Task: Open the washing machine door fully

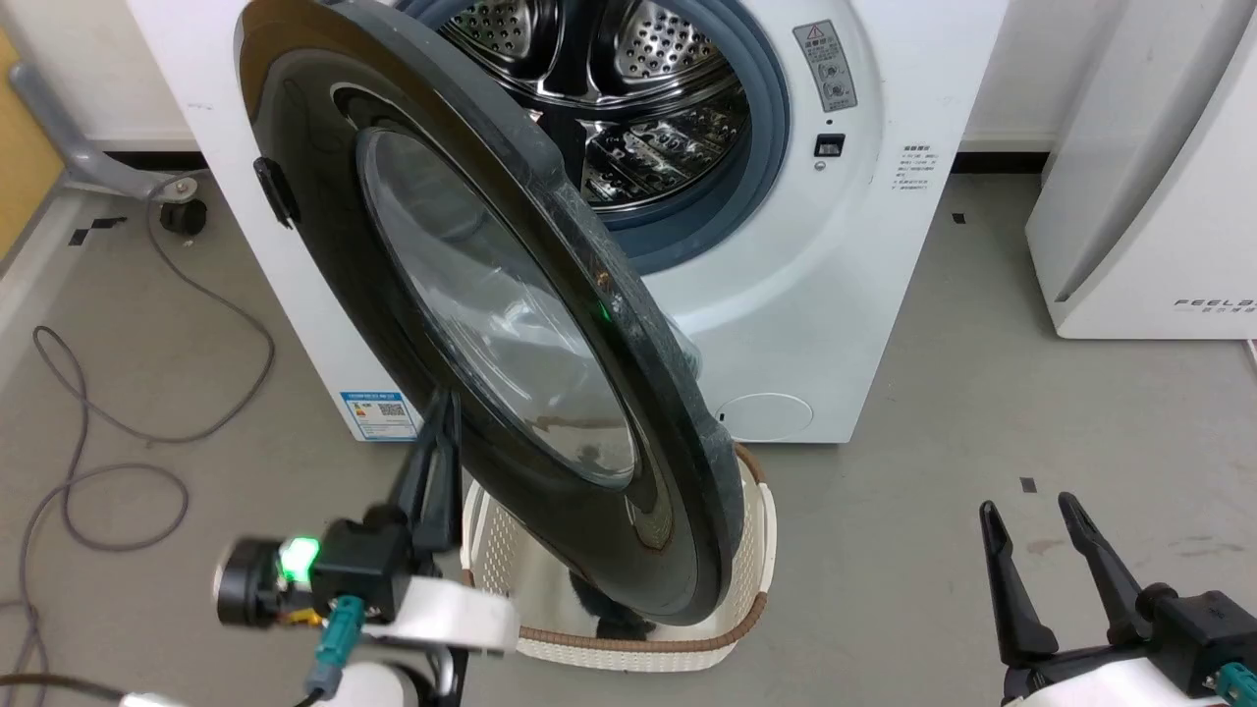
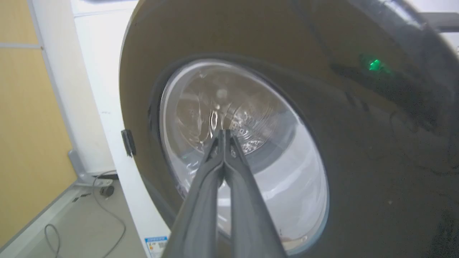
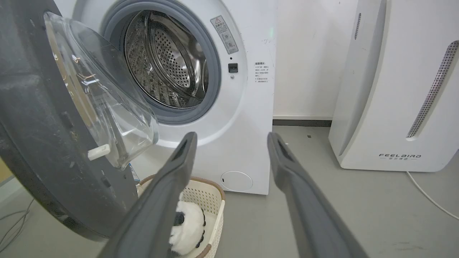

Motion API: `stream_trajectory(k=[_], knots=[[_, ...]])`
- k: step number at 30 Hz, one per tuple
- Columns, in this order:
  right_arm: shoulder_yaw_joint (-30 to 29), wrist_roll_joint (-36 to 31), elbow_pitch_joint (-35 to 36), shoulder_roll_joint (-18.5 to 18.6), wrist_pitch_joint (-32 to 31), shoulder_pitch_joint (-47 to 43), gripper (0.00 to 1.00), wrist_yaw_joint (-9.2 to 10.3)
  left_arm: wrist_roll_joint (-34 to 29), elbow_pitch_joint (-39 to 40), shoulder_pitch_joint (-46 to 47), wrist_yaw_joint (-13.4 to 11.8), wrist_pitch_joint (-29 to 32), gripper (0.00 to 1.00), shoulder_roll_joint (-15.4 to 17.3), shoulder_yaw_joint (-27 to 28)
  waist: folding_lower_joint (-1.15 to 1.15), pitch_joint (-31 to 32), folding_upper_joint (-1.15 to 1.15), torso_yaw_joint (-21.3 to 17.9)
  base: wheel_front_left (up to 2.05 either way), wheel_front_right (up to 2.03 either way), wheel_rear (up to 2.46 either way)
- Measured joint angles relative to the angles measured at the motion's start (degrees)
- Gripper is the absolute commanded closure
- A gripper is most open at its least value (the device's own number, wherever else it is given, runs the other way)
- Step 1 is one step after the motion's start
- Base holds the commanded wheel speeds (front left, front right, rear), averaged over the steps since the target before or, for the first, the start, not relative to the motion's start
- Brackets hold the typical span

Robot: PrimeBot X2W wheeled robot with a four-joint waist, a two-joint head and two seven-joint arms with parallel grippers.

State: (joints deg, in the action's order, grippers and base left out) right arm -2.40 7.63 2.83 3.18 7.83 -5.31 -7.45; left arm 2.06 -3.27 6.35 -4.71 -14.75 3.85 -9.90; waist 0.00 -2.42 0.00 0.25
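Nearest, lower right: R end effector (image 1: 1026,511), fingers spread wide, nothing held, over bare floor (image 1: 933,589). Lower left: L end effector (image 1: 444,407), fingers pressed together, nothing between them, tips at outer face of washing machine door (image 1: 471,324) near glass edge; contact poss., not confirmable. Below door: white basket (image 1: 761,530) w/ plush item (image 3: 186,222) inside. Door hinged at left, swung partway out, not flat against cabinet. Behind: washing machine (image 1: 815,275), drum (image 1: 628,88) exposed. Far right: white appliance (image 1: 1129,196).
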Motion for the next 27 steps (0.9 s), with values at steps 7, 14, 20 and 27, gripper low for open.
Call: stream_trajectory(k=[7, 14, 20, 27], knots=[[0.0, 0.3, -0.4, 0.0, 0.0, 0.1, 0.00, 0.00, -1.1, 12.2, 2.9, 0.4, 0.0, 1.00, 0.3, -0.9, 0.00, -0.7, 0.00, 0.2, 0.00, 0.00, 0.00], [0.0, 0.5, -0.8, 0.0, 0.0, 0.3, 0.00, 0.00, -1.9, 23.0, 7.8, 1.9, 0.0, 1.00, 0.2, -4.3, 0.00, -1.6, 0.00, 0.2, 0.00, 0.00, 0.00], [-0.2, 0.5, -1.1, 0.0, -0.2, 0.6, 0.00, 0.00, -1.1, 27.5, 11.2, 2.9, 0.0, 1.00, -0.3, -10.0, 0.00, -2.0, 0.00, 0.0, 0.00, 0.00, 0.00], [-0.5, 0.6, -1.6, 0.0, -0.2, 0.6, 0.00, 0.00, 3.4, 25.0, 12.8, 5.2, 0.0, 1.00, -0.9, -20.3, 0.00, -2.3, 0.00, 0.1, 0.00, 0.00, 0.00]])
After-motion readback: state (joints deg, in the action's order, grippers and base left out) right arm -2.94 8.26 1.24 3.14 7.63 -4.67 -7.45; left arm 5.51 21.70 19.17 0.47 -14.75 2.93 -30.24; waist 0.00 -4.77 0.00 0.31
